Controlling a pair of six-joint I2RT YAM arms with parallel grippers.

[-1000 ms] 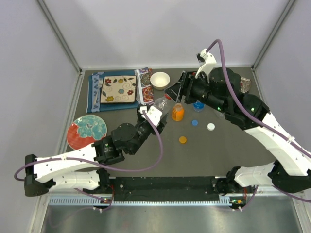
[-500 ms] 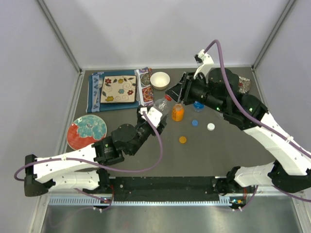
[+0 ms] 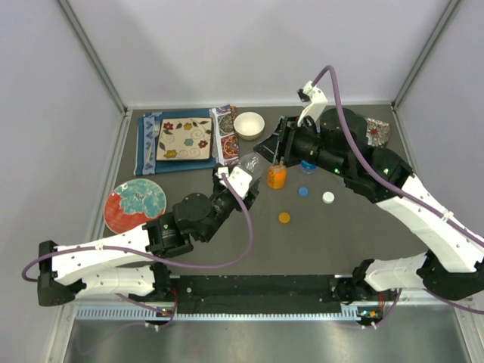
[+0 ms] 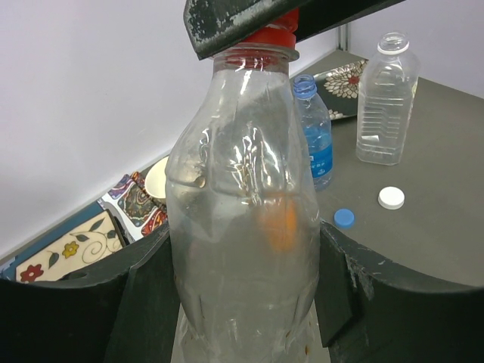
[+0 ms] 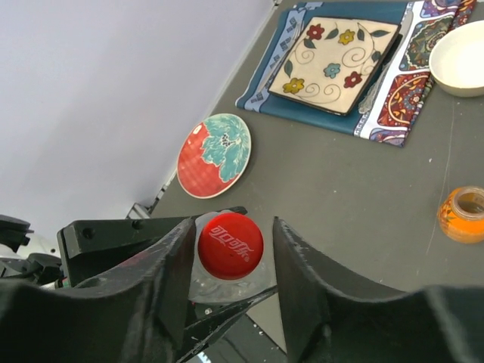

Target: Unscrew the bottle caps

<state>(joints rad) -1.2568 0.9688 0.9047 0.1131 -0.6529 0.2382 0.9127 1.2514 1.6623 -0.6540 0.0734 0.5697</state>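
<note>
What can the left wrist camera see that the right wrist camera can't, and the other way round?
Only left wrist: the blue bottle, an uncapped clear bottle, a loose white cap and a loose blue cap. Only right wrist: the round red-and-teal plate and a plain look at the open orange bottle. Both: the red cap on the held bottle, the white bowl and the square flowered plate.

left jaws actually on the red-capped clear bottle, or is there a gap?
Touching. In the left wrist view, the left gripper has both jaws pressed against the sides of the clear bottle, with no gap on either side.
</note>
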